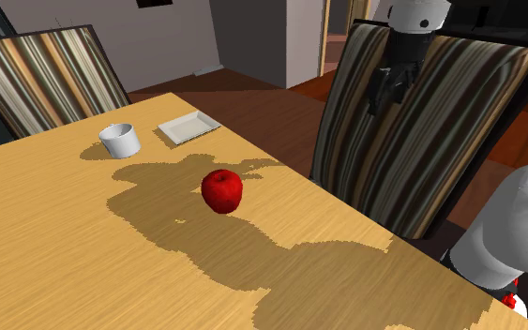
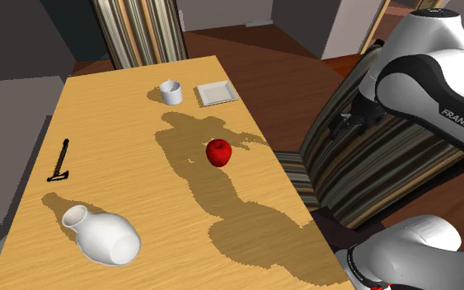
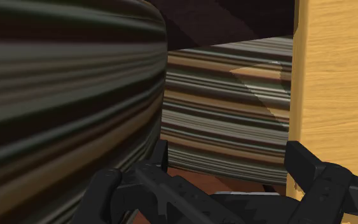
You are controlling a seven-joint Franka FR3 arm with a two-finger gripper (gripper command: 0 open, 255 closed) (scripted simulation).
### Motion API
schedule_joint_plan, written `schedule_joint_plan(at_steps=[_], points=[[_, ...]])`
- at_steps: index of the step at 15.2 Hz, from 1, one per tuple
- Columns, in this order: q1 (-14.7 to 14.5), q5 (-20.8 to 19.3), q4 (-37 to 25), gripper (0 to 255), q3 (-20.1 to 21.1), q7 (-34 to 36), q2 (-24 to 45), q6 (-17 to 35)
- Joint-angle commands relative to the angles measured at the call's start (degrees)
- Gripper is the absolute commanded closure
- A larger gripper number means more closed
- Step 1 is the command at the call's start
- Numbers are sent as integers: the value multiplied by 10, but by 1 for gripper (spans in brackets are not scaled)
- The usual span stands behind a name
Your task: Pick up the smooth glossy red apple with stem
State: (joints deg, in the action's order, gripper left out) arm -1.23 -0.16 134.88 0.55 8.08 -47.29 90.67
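Observation:
A glossy red apple [image 1: 222, 190] [image 2: 218, 152] with a short stem sits on the wooden table [image 1: 55, 244] [image 2: 123, 156], near its middle and inside the arm's shadow. My black gripper [image 1: 388, 84] [image 2: 347, 125] [image 3: 231, 172] hangs off the table's side, in front of a striped chair back [image 1: 430, 141] [image 3: 63, 95]. It is well above the apple and far towards the shoulder view's right. Its fingers [image 3: 304, 164] stand apart with nothing between them, so it is open. In the wrist view the table edge [image 3: 336, 76] runs alongside the gripper.
A small white cup [image 1: 119, 140] [image 2: 171, 91] and a flat white square tray [image 1: 188, 127] [image 2: 216, 93] stand at the table's far end. A white vase [image 2: 102, 235] lies on its side near a thin black object [image 2: 61, 161]. A second striped chair [image 1: 46, 75] stands behind the table.

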Motion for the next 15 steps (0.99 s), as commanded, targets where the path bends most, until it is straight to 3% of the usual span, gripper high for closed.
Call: schedule_joint_plan(at_steps=[1, 9, 15], points=[[0, 0, 0, 0, 0, 0, 0, 0], [-22, 63, -25, 0, 96, 117, 70, 64], [-27, 86, -75, 0, 166, 204, 149, 112]])
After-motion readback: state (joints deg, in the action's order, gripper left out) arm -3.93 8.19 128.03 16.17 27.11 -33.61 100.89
